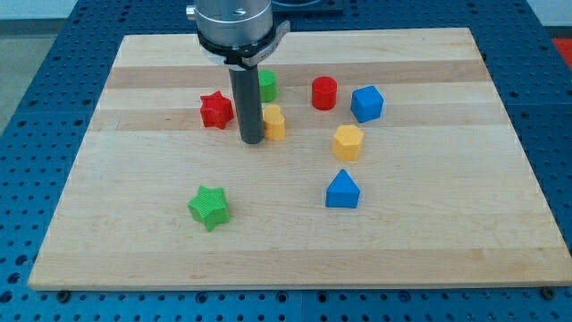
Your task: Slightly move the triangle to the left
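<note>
The blue triangle block (pixel 342 190) lies on the wooden board (pixel 134 233), right of centre and toward the view's bottom. My tip (pixel 251 141) rests on the board well to the upper left of the triangle, far from it. The tip stands just left of a small yellow block (pixel 274 122) and right of a red star (pixel 215 109). A green block (pixel 266 85) is partly hidden behind the rod.
A red cylinder (pixel 323 92) and a blue block (pixel 366 103) lie toward the view's top right. A yellow hexagon block (pixel 348 141) sits just above the triangle. A green star (pixel 210 207) lies at the lower left.
</note>
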